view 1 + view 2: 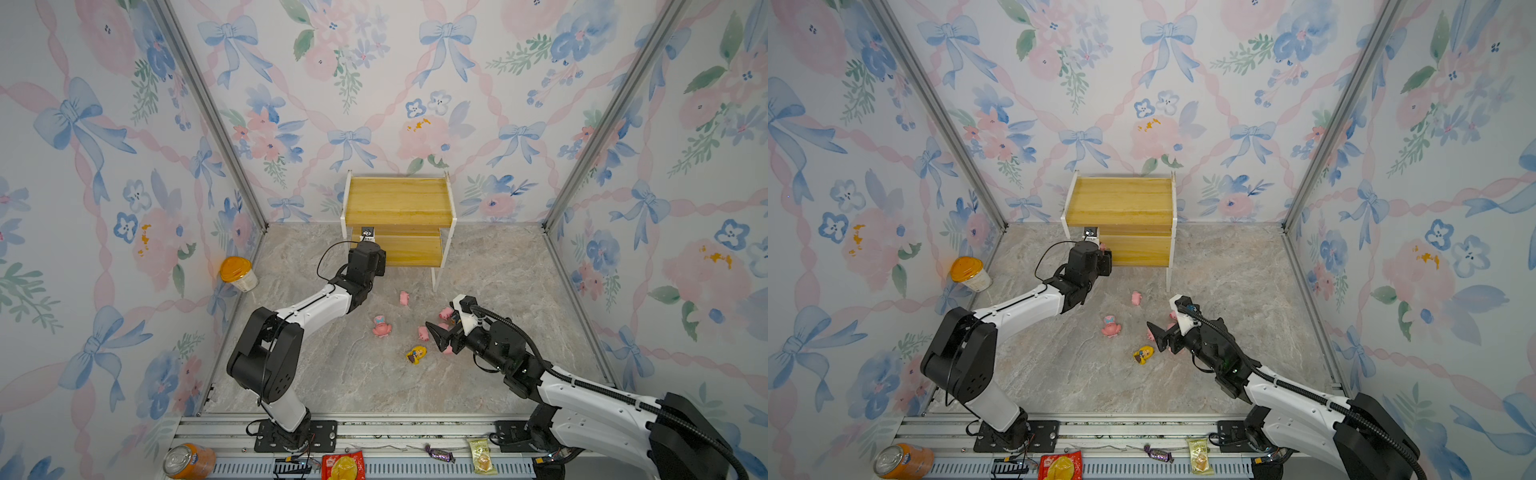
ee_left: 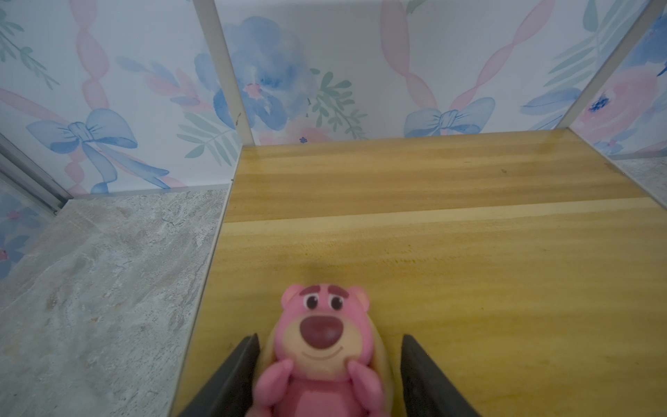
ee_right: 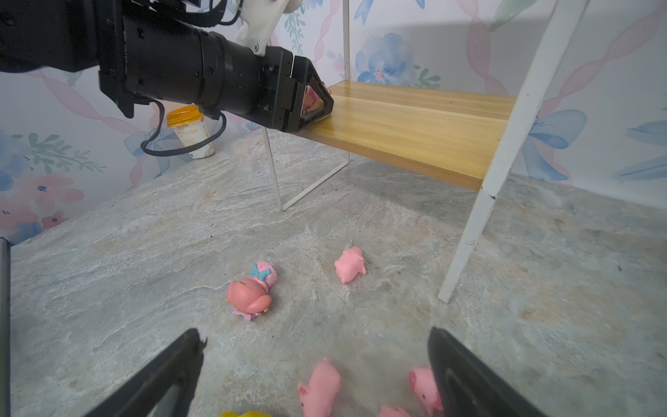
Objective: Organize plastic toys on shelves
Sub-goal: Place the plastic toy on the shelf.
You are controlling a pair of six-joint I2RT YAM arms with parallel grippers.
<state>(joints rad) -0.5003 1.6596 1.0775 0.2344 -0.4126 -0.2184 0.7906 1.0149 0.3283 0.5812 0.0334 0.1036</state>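
The shelves (image 1: 399, 199) stand against the back wall. On the left end of their lower board (image 2: 469, 270) stands a pink bear toy (image 2: 321, 335). My left gripper (image 2: 330, 337) is open around it, with a gap showing at one finger. Other plastic toys lie on the stone floor: a pink blue-hatted figure (image 1: 381, 326), a yellow-haired doll (image 1: 416, 354) and several small pink pigs, one of them apart (image 1: 404, 297). My right gripper (image 3: 314, 332) hangs open and empty well above the group of pigs (image 3: 321, 390), (image 3: 424, 388).
An orange-lidded cup (image 1: 237, 272) stands by the left wall. The shelves' white front leg (image 3: 469, 234) rises close to the right gripper. An orange can (image 1: 189, 459), snack packets (image 1: 343, 465) and a wrapped candy (image 1: 438, 453) lie on the front rail.
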